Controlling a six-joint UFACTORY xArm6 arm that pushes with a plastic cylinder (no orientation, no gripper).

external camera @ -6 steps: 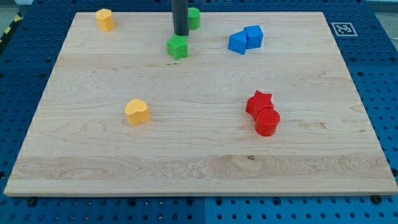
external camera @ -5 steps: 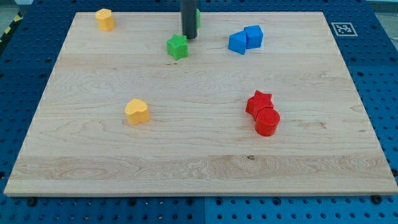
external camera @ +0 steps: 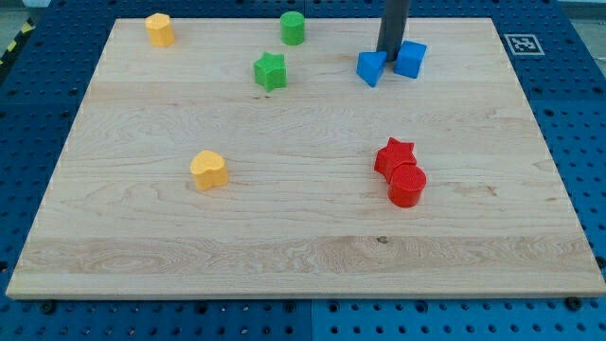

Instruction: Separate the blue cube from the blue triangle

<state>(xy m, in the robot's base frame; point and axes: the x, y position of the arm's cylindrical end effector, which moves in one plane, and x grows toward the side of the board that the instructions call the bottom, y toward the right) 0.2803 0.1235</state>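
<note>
Blue is the colour of the two task blocks, both in the upper right of the frame: the blue triangle (external camera: 371, 67) sits toward the view's left, the blue cube (external camera: 410, 59) toward the view's right, with a narrow gap between them. My tip (external camera: 392, 53) stands right at that gap, just above it in the view, close beside both blocks; whether it touches either I cannot tell. The rod ends plainly, with no gripper on it, so nothing spreads, presses or pinches.

Further out on the wooden tabletop (external camera: 284, 208), a green star (external camera: 270, 71) lies upper centre, with a green cylinder (external camera: 293, 27) above it near the top edge. A yellow block (external camera: 159, 29) sits in the upper left corner, and a yellow heart-like block (external camera: 208, 170) lies left of centre. Right of centre, a red star (external camera: 395, 156) touches a red cylinder (external camera: 408, 185) just below it. A small black-and-white square marker (external camera: 522, 44) lies off the upper right corner; its pattern holds no readable writing. Around the wood runs a blue perforated base (external camera: 578, 123).
</note>
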